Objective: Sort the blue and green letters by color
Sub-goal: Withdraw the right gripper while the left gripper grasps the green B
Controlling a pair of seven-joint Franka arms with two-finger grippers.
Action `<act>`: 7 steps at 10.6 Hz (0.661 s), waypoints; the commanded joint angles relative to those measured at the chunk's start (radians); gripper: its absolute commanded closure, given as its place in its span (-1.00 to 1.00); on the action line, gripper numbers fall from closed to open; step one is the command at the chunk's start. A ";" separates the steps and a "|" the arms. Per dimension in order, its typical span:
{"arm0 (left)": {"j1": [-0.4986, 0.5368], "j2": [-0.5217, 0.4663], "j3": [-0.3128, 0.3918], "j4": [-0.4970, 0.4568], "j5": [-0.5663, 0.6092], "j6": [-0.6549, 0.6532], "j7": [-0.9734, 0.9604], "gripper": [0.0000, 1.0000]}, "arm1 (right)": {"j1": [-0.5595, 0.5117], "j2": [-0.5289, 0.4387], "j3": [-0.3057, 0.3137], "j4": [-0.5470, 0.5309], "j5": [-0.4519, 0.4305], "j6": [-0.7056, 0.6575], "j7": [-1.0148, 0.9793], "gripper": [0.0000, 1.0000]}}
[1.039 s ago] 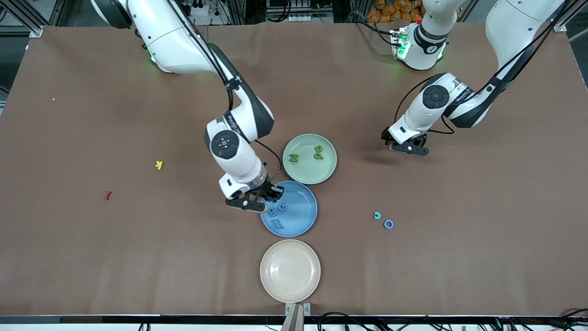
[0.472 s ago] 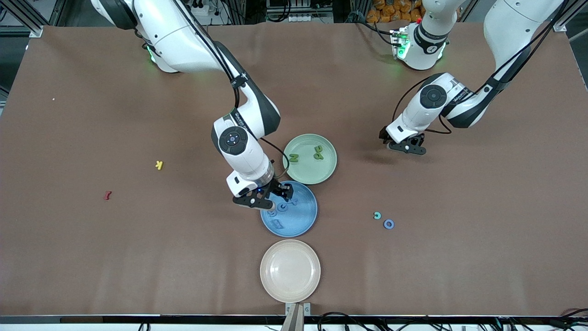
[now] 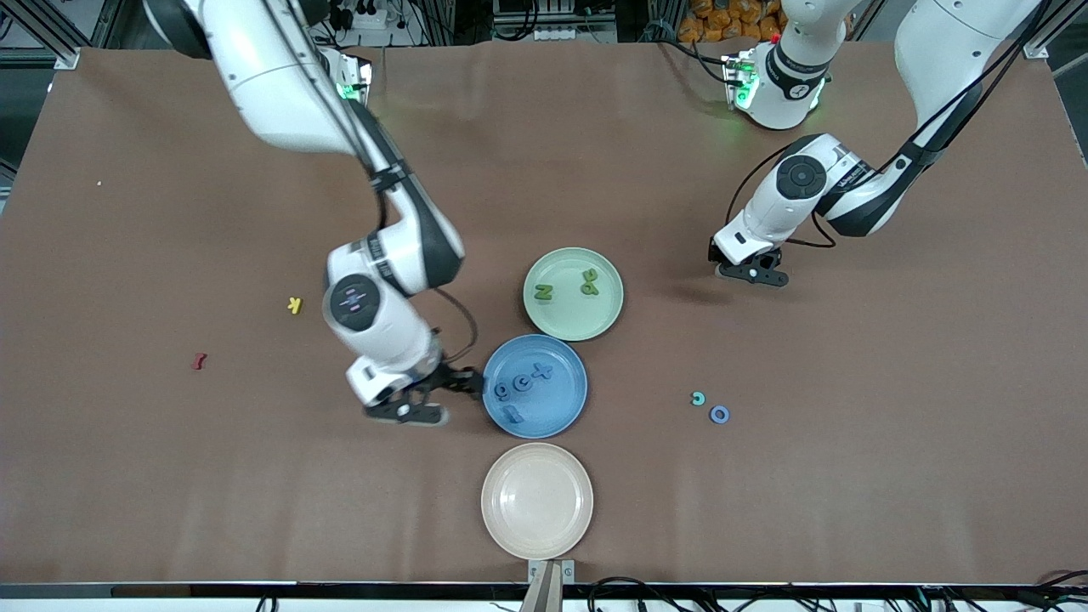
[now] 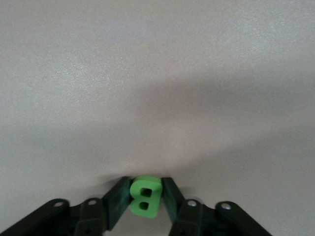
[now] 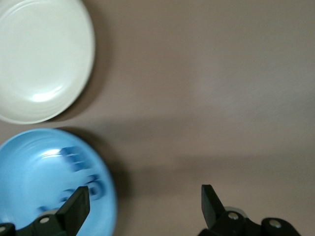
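Four blue letters now on blue plate; my right claw has pulled off it, open, empty, over worktop beside rim. Left claw clamps green B, over worktop near green plate: drop there next.

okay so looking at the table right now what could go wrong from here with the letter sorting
1. The left claw pinches a green B over bare table; it could slip out on the way to the green plate.
2. The open right claw sits beside the blue plate; a careless swing might knock it.
3. The teal letter could be sorted wrongly.
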 commanded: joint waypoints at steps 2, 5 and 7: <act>0.004 0.007 0.001 -0.001 0.022 -0.019 -0.008 1.00 | -0.192 -0.059 0.017 0.003 -0.035 -0.091 -0.169 -1.00; 0.005 -0.005 -0.013 0.022 0.021 -0.019 -0.024 1.00 | -0.306 -0.070 -0.007 0.011 -0.039 -0.112 -0.366 -1.00; 0.005 -0.005 -0.042 0.051 0.018 -0.019 -0.080 1.00 | -0.372 -0.073 -0.018 0.011 -0.038 -0.128 -0.450 -1.00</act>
